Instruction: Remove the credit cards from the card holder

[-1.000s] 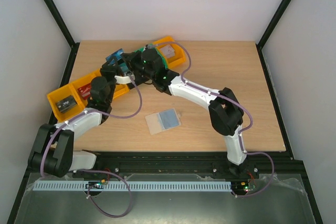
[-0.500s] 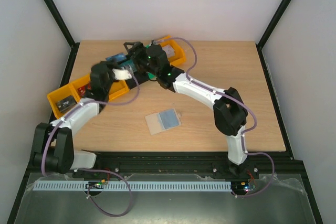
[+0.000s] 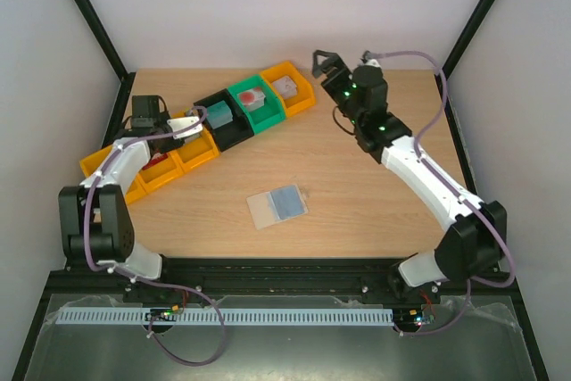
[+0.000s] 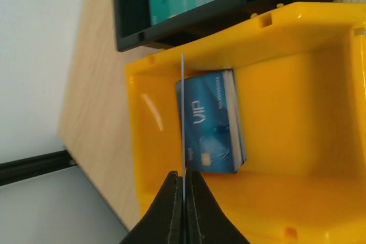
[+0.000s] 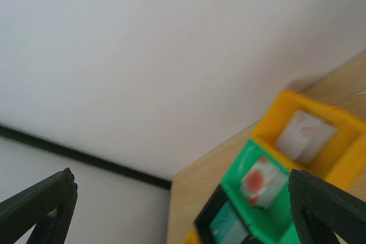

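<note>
From above, the card holder (image 3: pixel 277 206) lies opened flat near the middle of the desk (image 3: pixel 339 220), well apart from both arms. The left end effector (image 3: pixel 187 121) hangs over a yellow bin (image 3: pixel 205 154) in the row of bins at the far left. The right end effector (image 3: pixel 332 67) is raised near the far edge.

In the left wrist view, the left end effector (image 4: pixel 184 174) is pinched narrow on a credit card (image 4: pixel 183 101) seen edge-on (just a thin pale line). The card is above the yellow bin (image 4: pixel 297 84), where a stack of blue cards (image 4: pixel 211 121) lies. A black bin (image 4: pixel 131 10) sits just beside it.

In the right wrist view, the right fingers (image 5: pixel 40 204) stand wide apart with nothing between them. Beyond them, blurred, a whitish card (image 5: pixel 302 135) lies in the end yellow bin (image 5: pixel 343 161) and a white-and-red card (image 5: pixel 258 182) in a green bin (image 5: pixel 277 218).
</note>
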Controlling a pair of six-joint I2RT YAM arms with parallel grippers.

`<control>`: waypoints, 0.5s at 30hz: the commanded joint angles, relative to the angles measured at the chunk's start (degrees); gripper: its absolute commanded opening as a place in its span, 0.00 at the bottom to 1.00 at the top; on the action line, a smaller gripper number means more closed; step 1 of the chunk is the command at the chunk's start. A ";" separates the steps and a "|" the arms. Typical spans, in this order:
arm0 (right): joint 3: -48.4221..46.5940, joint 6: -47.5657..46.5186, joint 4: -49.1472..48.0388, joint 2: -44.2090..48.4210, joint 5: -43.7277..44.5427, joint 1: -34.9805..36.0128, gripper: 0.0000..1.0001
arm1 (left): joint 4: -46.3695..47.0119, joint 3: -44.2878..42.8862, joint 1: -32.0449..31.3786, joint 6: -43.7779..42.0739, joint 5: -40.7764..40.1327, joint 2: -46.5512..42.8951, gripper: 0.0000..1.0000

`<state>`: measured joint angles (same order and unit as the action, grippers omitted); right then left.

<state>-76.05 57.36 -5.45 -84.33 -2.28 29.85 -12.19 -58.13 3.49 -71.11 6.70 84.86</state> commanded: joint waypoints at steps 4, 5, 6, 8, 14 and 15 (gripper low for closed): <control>9.38 -2.17 1.69 8.04 2.24 -6.89 0.99 | -3.60 -8.86 1.70 0.61 2.85 9.83 0.02; 9.83 -2.21 1.88 8.87 2.28 -7.45 0.99 | -3.86 -10.17 1.85 0.50 2.43 11.01 0.02; 10.24 -2.17 2.12 9.57 2.28 -7.90 0.99 | -3.29 -10.55 1.94 0.45 1.80 11.78 0.02; 10.83 -2.53 2.43 10.57 2.28 -8.55 0.99 | -1.80 -10.21 2.19 -0.11 1.26 12.54 0.02; 12.43 -2.08 1.94 11.56 1.89 -9.39 0.99 | 2.39 -9.06 2.23 -0.14 0.82 14.58 0.02; 12.67 -1.82 1.60 11.47 1.48 -9.45 0.99 | 2.24 -9.84 2.23 0.29 0.49 15.30 0.02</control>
<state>-64.84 55.70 -3.11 -73.91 -1.17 20.88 -12.05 -67.00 5.52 -71.53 7.35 97.73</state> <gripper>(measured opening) 0.987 0.024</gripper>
